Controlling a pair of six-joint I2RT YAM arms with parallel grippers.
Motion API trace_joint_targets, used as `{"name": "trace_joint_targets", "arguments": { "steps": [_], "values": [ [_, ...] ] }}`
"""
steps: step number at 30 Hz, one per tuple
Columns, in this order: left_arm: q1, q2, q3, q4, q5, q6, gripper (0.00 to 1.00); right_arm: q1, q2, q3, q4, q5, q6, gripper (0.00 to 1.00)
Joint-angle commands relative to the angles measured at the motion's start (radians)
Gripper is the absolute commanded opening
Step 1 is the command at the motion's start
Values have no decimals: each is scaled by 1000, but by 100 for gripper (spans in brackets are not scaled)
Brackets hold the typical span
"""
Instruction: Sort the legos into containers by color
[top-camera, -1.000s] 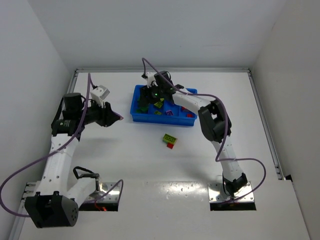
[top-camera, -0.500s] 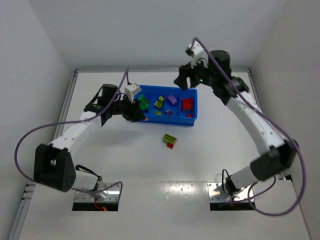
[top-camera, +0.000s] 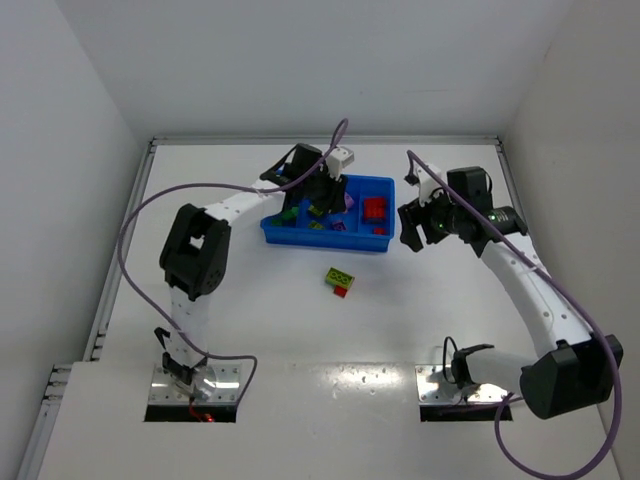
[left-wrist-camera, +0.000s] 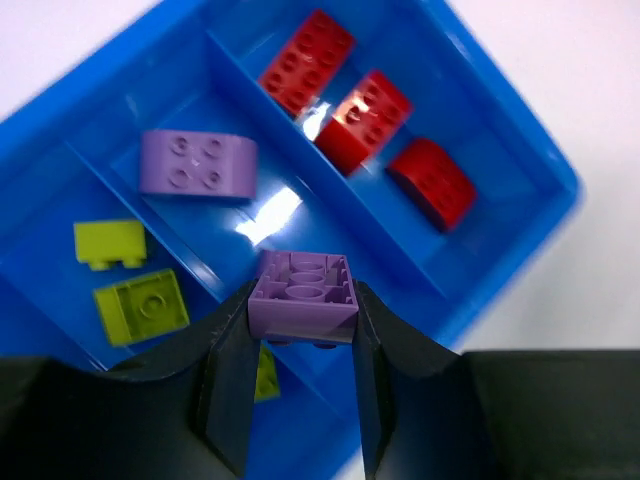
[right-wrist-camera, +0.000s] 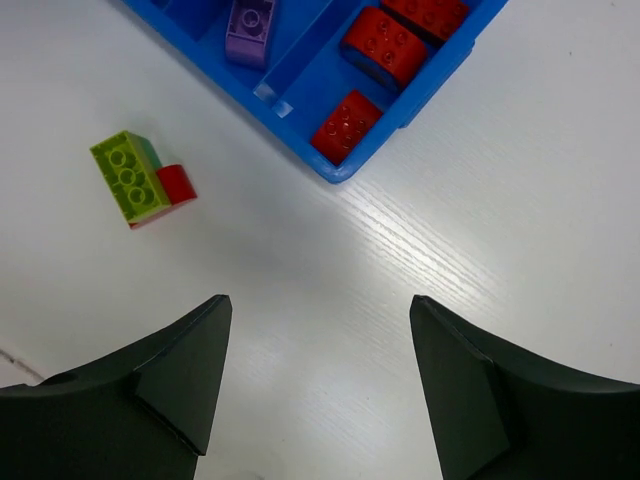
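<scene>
The blue tray (top-camera: 384, 243) lies at mid-table with four compartments. My left gripper (top-camera: 327, 192) hangs over it, shut on a purple brick (left-wrist-camera: 302, 298) held above the tray (left-wrist-camera: 520, 150), over the divider beside the purple compartment. Below it lie three red bricks (left-wrist-camera: 362, 108), a purple brick (left-wrist-camera: 197, 164) and yellow-green bricks (left-wrist-camera: 140, 305). My right gripper (top-camera: 408, 228) is open and empty over bare table just right of the tray (right-wrist-camera: 330, 170). A yellow-green, green and red stack (top-camera: 340, 280) lies on the table in front of the tray, also in the right wrist view (right-wrist-camera: 135, 178).
White walls enclose the table on the left, back and right. A green brick (top-camera: 288, 213) lies in the tray's leftmost compartment. The arm bases and their cables sit at the near edge.
My left gripper has moved right from the tray's left edge to over its middle. My right gripper has come up from the tray's left part to beside its right end.
</scene>
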Motion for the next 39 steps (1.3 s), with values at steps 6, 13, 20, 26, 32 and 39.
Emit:
{"name": "trace_joint_targets", "arguments": {
  "steps": [6, 13, 20, 26, 32, 39],
  "values": [
    [-4, 146, 172, -5, -144, -15, 43, -20, -11, 30, -4, -98, -16, 73],
    [-13, 95, 181, -14, -123, -6, 61, -7, 30, 30, -13, -191, -36, 73],
    [48, -328, -18, -26, -86, -7, 75, 83, 109, 39, -57, -251, -121, 72],
    [221, -684, -144, -267, -86, 141, 86, 276, 184, 4, -10, -164, -182, 70],
    [333, -963, -293, -537, -104, 303, 86, 373, 343, 4, 62, -115, -200, 70],
    [370, -1170, -442, -592, -160, 292, 86, 422, 495, 72, 124, -56, -200, 70]
  ]
}}
